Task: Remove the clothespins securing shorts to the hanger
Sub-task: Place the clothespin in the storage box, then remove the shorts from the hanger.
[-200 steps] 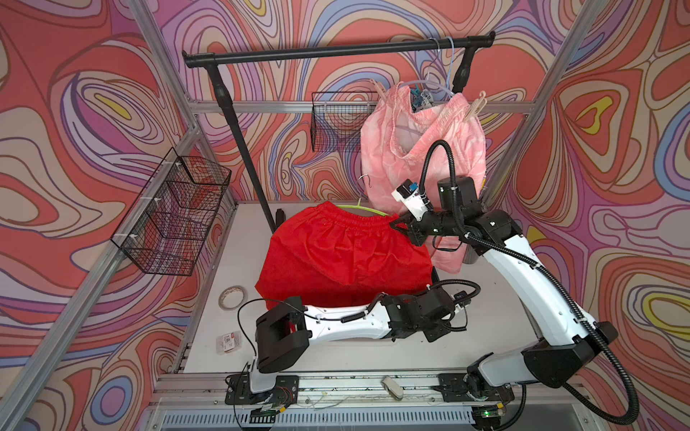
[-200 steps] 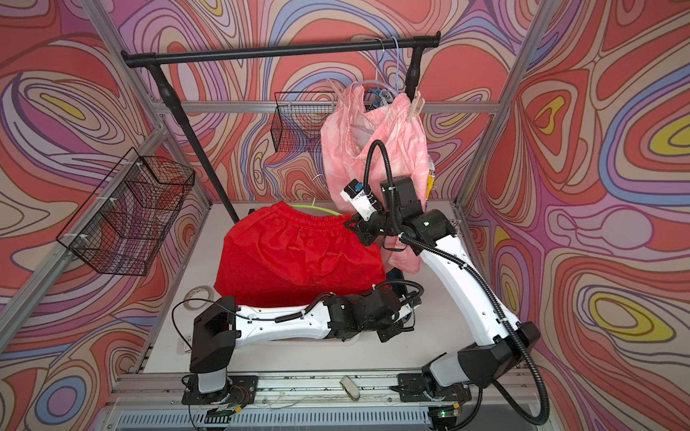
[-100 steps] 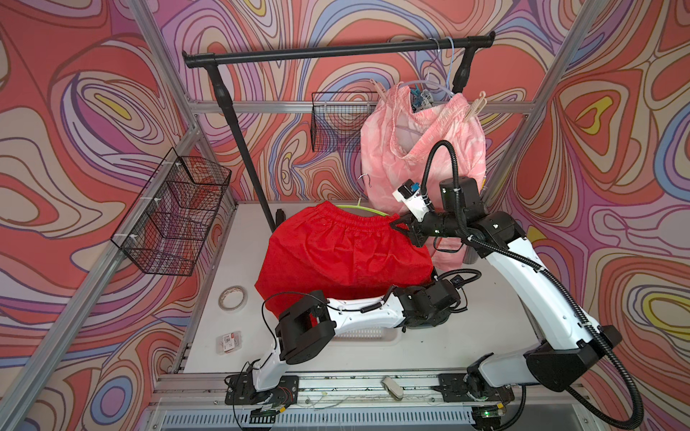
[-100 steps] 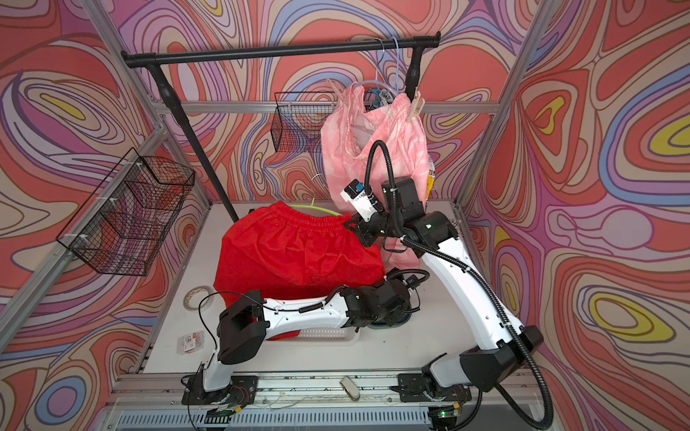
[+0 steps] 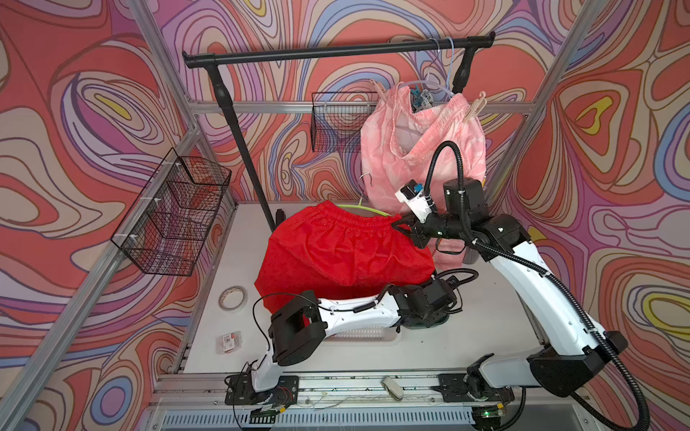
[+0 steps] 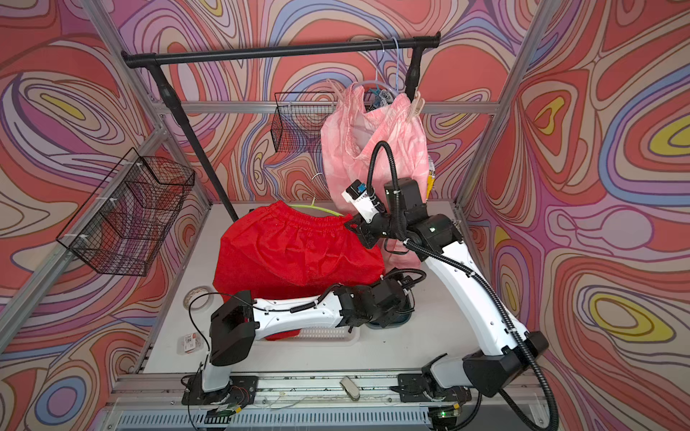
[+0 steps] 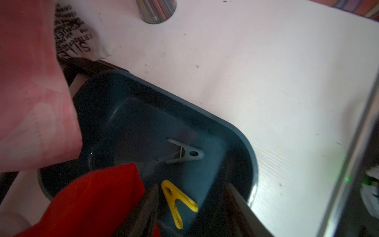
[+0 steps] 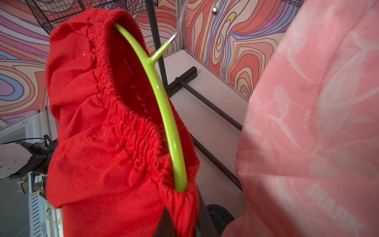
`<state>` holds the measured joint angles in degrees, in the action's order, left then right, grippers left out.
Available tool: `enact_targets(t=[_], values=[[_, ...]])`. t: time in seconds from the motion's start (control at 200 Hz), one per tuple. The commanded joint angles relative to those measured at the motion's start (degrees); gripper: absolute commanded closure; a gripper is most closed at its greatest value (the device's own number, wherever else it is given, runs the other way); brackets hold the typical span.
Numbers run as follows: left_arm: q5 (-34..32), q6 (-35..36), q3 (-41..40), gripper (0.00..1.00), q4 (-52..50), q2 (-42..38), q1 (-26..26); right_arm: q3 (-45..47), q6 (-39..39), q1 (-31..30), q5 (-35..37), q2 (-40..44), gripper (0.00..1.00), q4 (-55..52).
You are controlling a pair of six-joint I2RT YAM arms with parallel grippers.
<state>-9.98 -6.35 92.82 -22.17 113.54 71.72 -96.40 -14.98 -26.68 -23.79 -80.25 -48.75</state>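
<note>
Beneath the red shorts (image 5: pixel 343 253), only 1 edge of white basket (image 5: pixel 367 333).

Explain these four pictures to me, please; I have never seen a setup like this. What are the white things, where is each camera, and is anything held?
The white things are two robot arms, the left arm and the right arm, fixed at the front edge of a table. Both top views look down on the whole booth. The other two pictures come from a camera on each arm's wrist. The left wrist view looks into a dark bin on the table: that arm's jaws stand apart around a yellow clothespin, and a grey-blue clothespin lies farther in. The right arm's jaws are closed on the red shorts at the waistband, by the end of the green hanger. The pink shorts hang pegged from the black rail. A tape roll lies on the table.
</note>
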Motion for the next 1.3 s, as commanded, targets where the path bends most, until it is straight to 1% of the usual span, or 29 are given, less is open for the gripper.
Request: enact_targets(t=[0.0,0.175,0.25,0.311,0.386,0.431,0.546,0.676,0.736,0.862,0.987,1.072,1.122,1.232,1.292], values=[[6.03,5.92,0.88,0.48,-8.59,-7.66,1.26,0.16,0.05,-0.38,-0.72,2.50,1.00,2.91],[4.56,7.58,-0.46,0.48,-20.27,-17.94,1.64,0.25,-0.13,-0.54,-0.30,4.02,1.00,2.39],[1.85,6.46,-0.40,0.48,-25.02,-22.28,1.66,0.43,-0.27,-0.57,0.30,4.68,1.00,2.43],[-2.58,4.87,-0.10,0.49,-27.98,-25.43,1.62,0.50,-0.35,-0.58,0.91,5.05,1.00,2.46],[-10.54,1.39,0.07,0.50,-30.78,-29.73,1.67,0.41,-0.39,-0.57,1.29,5.44,1.00,2.48],[-13.81,-0.25,0.36,0.50,-32.31,-32.43,1.59,0.17,-0.52,-0.58,1.29,5.63,1.00,2.43],[-19.03,-5.83,2.26,0.49,-35.34,-39.16,0.81,-0.60,-0.85,-0.67,0.70,6.23,1.00,2.08],[-23.61,-14.21,3.45,0.46,-37.07,-46.49,-2.81,-0.73,-1.36,-0.76,0.15,7.29,1.00,1.82],[-25.27,-18.20,3.44,0.45,-37.66,-49.15,-5.40,-0.54,-1.21,-0.79,-0.10,7.77,1.00,1.82],[-25.24,-21.95,3.95,0.43,-39.48,-51.73,-10.05,-0.15,-1.02,-0.92,-0.22,8.98,1.00,1.92],[-26.60,-22.67,6.38,0.40,-41.41,-50.41,-11.96,0.03,-2.08,-1.51,-0.28,9.97,1.00,1.23],[-23.95,-21.40,9.00,0.39,-41.72,-48.64,-14.02,0.00,-2.97,-1.84,1.03,10.46,1.00,1.03],[-21.73,-20.46,10.46,0.38,-41.48,-47.51,-16.19,-0.10,-3.54,-2.06,1.52,10.68,1.00,0.76],[-13.47,-19.20,14.07,0.38,-41.68,-44.19,-21.78,-0.32,-4.16,-2.83,2.73,11.04,1.00,0.72],[-13.21,-18.75,15.63,0.39,-41.26,-42.57,-22.31,-0.35,-4.52,-3.29,3.50,11.32,1.00,0.67]])
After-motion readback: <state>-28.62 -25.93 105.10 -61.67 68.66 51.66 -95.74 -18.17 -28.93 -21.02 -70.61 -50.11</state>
